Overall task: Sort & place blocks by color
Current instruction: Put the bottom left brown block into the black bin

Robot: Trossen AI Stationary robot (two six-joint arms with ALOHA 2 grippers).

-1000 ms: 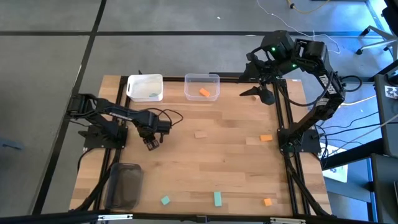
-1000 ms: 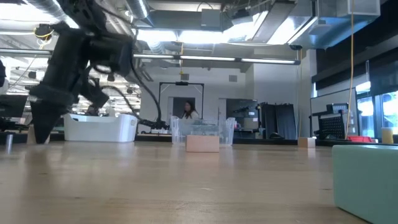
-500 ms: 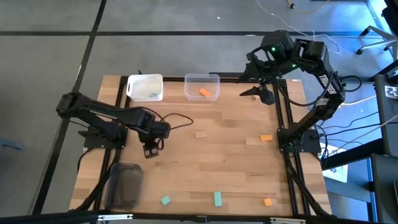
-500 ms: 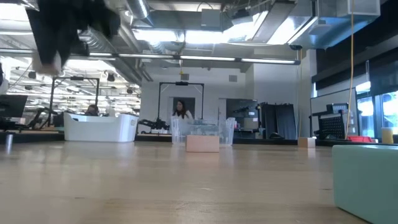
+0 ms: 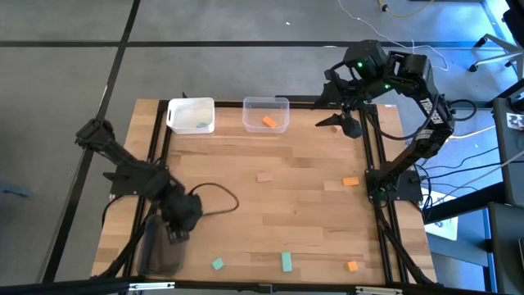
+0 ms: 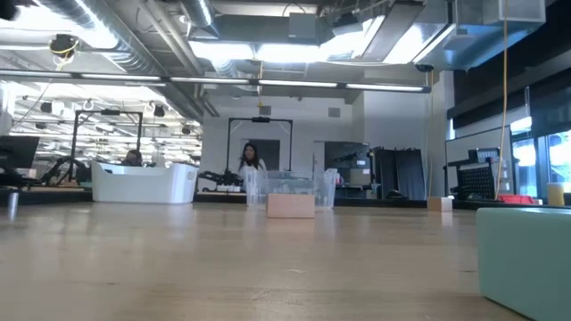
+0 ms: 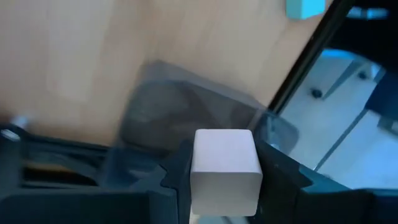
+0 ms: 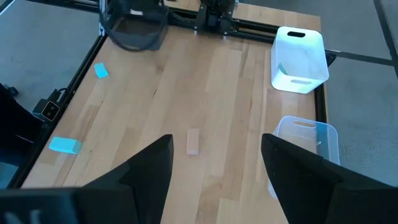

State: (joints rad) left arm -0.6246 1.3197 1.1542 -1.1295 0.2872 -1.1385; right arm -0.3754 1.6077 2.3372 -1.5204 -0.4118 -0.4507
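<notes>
My left gripper [image 5: 178,233] is shut on a pale tan cube [image 7: 225,167] and hangs over the far end of the dark grey bin [image 5: 164,247] at the near left. My right gripper [image 5: 340,121] is open and empty, high at the far right. A tan bar [image 5: 264,176] and an orange block [image 5: 350,182] lie mid-table. A teal cube [image 5: 217,264], a teal bar [image 5: 286,261] and an orange block [image 5: 352,265] lie near the front edge. The white bin [image 5: 191,115] holds a teal block [image 5: 202,124]. The clear bin [image 5: 266,114] holds an orange block [image 5: 268,121]. My left gripper pinches the tan cube by two opposite sides [image 7: 198,171] between its two fingers [image 7: 177,177]. The fingers point down from above. The cube is lifted clear, level, above the dark grey bin [image 7: 186,118].
In the low view the tan bar [image 6: 290,206] lies mid-table and a teal block [image 6: 526,259] stands close at the right. Black frame rails [image 5: 372,156] run along the table's left and right sides. A person [image 6: 249,160] stands in the room beyond.
My left gripper has swung from the table's left middle toward the near edge with the tan cube, and now hangs over the dark grey bin. It has left the low view. The right arm has kept still.
</notes>
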